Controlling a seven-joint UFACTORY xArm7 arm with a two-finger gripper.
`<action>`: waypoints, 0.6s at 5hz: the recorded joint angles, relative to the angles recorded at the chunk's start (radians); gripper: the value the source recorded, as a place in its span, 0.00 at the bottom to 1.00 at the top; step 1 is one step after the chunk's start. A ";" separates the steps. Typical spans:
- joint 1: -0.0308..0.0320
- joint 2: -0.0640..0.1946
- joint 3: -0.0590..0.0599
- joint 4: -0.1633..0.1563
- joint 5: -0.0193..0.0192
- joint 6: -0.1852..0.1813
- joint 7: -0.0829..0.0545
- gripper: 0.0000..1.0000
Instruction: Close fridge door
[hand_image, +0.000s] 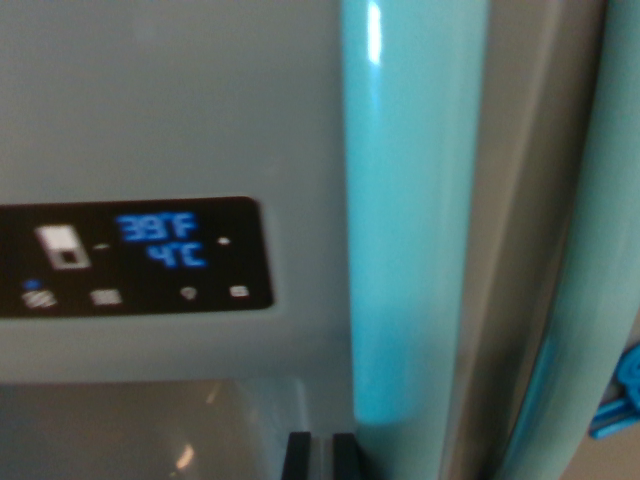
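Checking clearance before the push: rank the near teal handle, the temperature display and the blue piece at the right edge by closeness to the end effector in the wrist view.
1. near teal handle, just right of the end effector.
2. temperature display, up and to the left.
3. blue piece, at the far right edge.

No table or shelf in shot, the only surface is the pale fridge door face (170, 100), just above the dark fingers (298, 456). A black control panel (130, 258) sits flat in it, up and toward the wrist view's left of the fingers, glowing 39°F and 4°C.
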 joint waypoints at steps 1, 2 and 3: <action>0.0000 0.000 0.000 0.000 0.0000 0.000 0.000 1.00; 0.0000 0.039 -0.008 0.031 0.0000 -0.001 0.000 1.00; 0.0000 0.039 -0.008 0.031 0.0000 -0.001 0.000 1.00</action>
